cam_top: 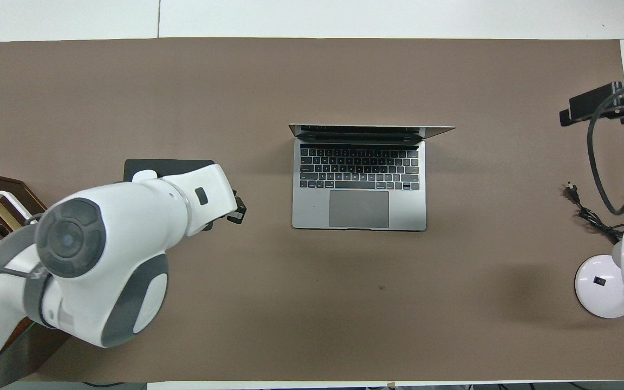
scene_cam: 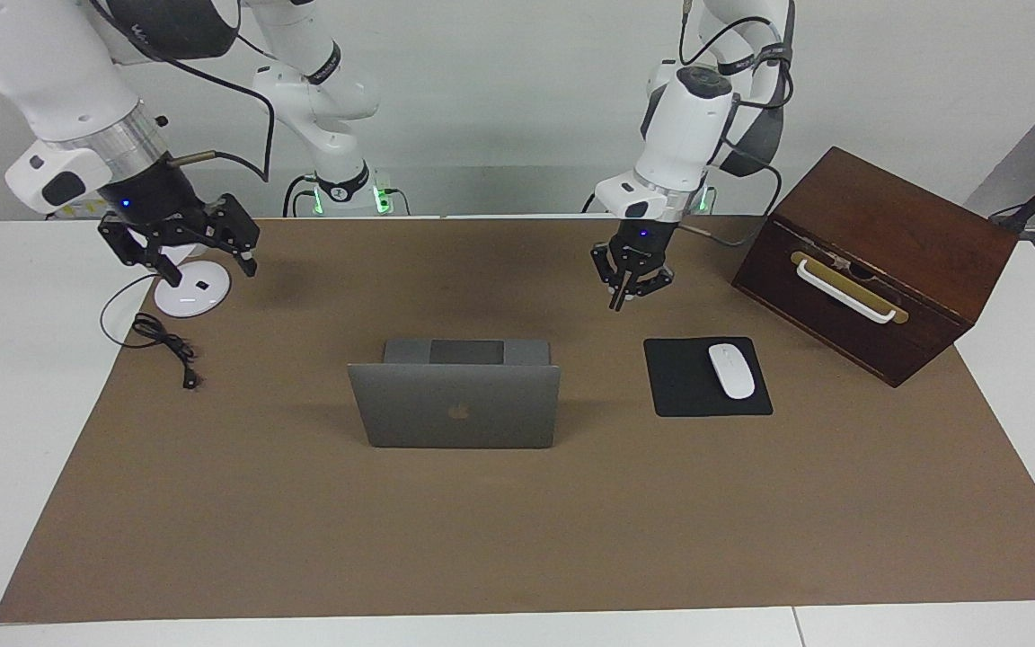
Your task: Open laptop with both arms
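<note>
The silver-grey laptop [scene_cam: 455, 413] stands open in the middle of the brown mat, its lid upright with the apple logo facing away from the robots. Its keyboard shows in the overhead view [cam_top: 359, 184]. My left gripper [scene_cam: 630, 286] hangs shut and empty over the mat, between the laptop and the mouse pad; in the overhead view only its tip [cam_top: 236, 209] shows under the arm. My right gripper [scene_cam: 185, 244] is open and empty in the air over the mat's edge at the right arm's end, and it also shows in the overhead view [cam_top: 596, 108]. Neither gripper touches the laptop.
A black mouse pad [scene_cam: 688, 391] with a white mouse [scene_cam: 730, 370] lies beside the laptop toward the left arm's end. A dark wooden box [scene_cam: 877, 261] with a white handle stands past it. A white lamp base [scene_cam: 192, 289] and a black cable [scene_cam: 163, 346] lie at the right arm's end.
</note>
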### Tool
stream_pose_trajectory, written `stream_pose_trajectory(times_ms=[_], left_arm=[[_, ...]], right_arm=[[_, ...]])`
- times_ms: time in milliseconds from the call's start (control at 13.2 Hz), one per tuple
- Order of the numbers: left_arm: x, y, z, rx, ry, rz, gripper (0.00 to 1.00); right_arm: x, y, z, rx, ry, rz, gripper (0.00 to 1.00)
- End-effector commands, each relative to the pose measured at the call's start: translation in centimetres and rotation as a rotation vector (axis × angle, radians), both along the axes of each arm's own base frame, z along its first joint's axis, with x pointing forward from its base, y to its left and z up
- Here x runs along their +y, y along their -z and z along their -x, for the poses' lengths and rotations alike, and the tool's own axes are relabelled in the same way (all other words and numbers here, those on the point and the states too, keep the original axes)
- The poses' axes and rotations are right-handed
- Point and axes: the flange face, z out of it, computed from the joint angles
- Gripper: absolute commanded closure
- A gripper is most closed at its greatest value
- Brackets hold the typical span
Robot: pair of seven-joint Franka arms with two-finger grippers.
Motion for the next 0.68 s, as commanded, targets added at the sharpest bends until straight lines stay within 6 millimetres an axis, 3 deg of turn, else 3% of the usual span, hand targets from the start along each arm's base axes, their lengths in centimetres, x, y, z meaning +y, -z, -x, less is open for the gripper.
stream_pose_trajectory(times_ms=[0,76,455,606], left_arm=[[2.5,-2.9,-0.7,0.05,-0.029,-0.035,0.08],[3.7,-3.4,-0.7,0.068,-0.052,-0.04,0.0],[12.2,-5.3,-2.3,0.07,-0.21,-0.035,0.0],[16.6,-6.1,-3.0,0.099,-0.295,-0.039,0.0]], right_arm=[[0.0,3.1,5.2,0.012,0.024,0.056,0.03],[-0.1,3.1,5.2,-0.013,0.028,0.058,0.02],[-0.8,2.4,4.9,-0.031,0.049,0.072,0.03],[-1.4,1.5,4.4,-0.035,0.056,0.079,0.03]])
